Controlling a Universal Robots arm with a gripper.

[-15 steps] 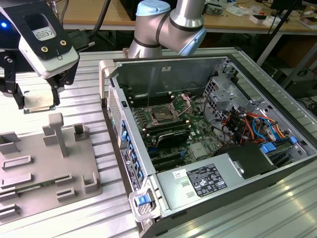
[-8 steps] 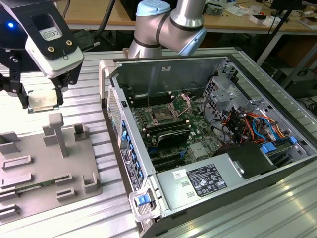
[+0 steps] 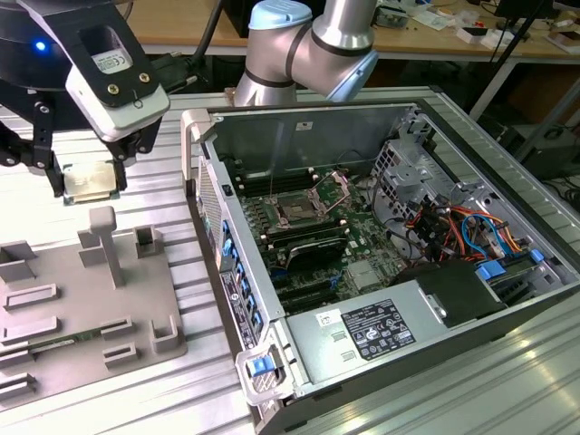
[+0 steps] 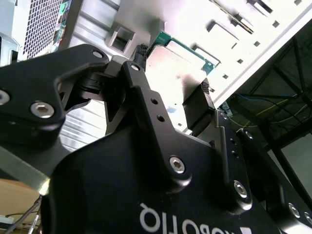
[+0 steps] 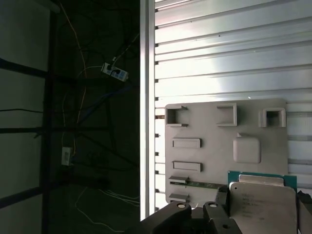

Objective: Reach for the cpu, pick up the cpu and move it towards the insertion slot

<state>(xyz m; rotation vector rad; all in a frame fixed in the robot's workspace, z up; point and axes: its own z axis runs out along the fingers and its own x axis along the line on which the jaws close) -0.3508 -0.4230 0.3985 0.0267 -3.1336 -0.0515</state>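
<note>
exterior view: gripper hangs in the air above the far end of the grey tray, clear of its surface, with the cpu clamped flat between the fingers, silver top facing up. tray lies on the ribbed table toward the exterior view's left; open pc case stands just beside it toward the right. the slot sits on the motherboard inside the case, dark centre, metal frame, lever raised; it is well apart from the cpu, with the case wall between them. arm rises behind the case's far edge. second wrist view: black fingers closed on two opposite edges of the cpu, green rim visible at its far corner; the ribbed table shows beyond. first wrist view: cpu held at the fingers, silver lid toward camera, green edge along one side; below it the tray with its rectangular recesses, lying near the table's edge, dark floor and cables beyond that edge.
</note>
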